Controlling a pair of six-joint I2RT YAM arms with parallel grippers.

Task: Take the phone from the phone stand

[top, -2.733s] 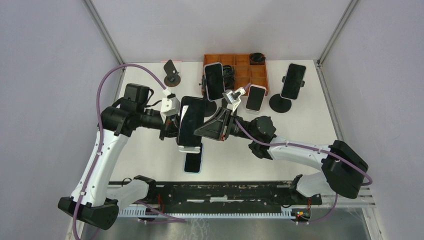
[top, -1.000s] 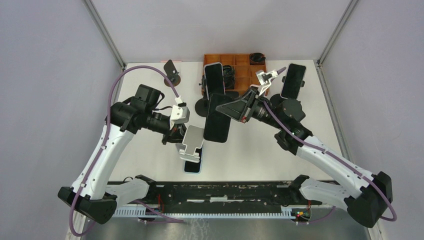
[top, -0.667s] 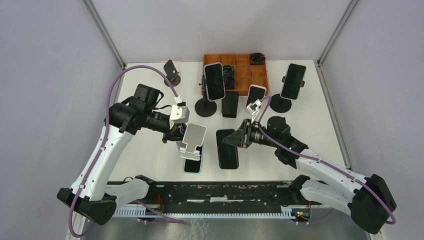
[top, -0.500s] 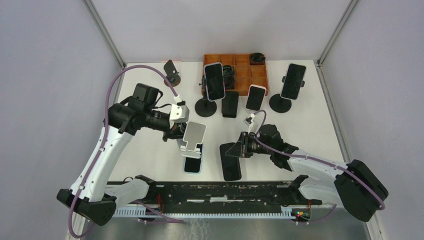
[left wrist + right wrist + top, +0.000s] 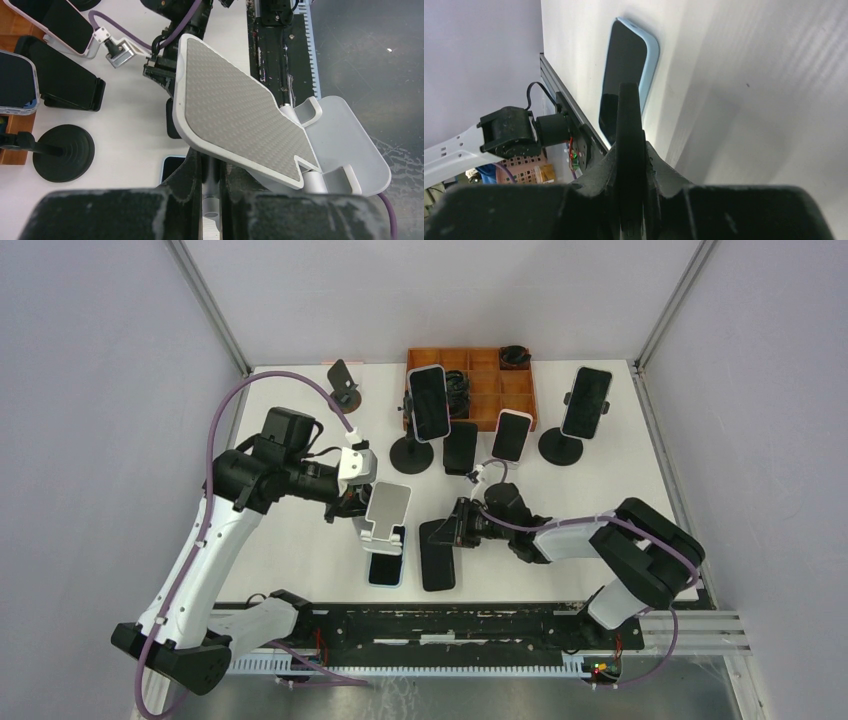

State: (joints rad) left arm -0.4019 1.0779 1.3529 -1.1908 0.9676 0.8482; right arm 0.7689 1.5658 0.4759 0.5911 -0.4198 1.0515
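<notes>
1. Down toward the table [image 5: 620,490] is where the black phone [image 5: 437,555] is being brought now. A second ago it was being carried up high right beside the white stand, but it's already being kept well clear of its stand. The near edge is probably being used because the back is being crowded by other phones on stands.
2. Next, the right arm [image 5: 570,535] is being folded in low and flat, seemingly so the phone is being lowered gently rather than dropped.
3. Meanwhile the left arm [image 5: 215,530] is being held about where it was, so the stand is being kept out of the way.
4. Then the phone stand [image 5: 385,510] is being held tilted above the table and empty, with its grey pad being shown bare in the left wrist view. From above, a blue-cased phone [image 5: 385,568] is being partly covered by it.
5. That black phone is being parked just beside the blue-cased one, roughly parallel. Whether it's being rested on the surface yet can't be told.
6. Up close, the right gripper [image 5: 460,530] is being kept clamped on the phone's upper end, which is being seen edge-on between the jaws in the right wrist view. Letting go isn't being done yet, by the look of it.
7. Lastly, the left gripper [image 5: 355,512] is being kept clenched on the stand's lower part, likely so nothing is being tipped.
</notes>
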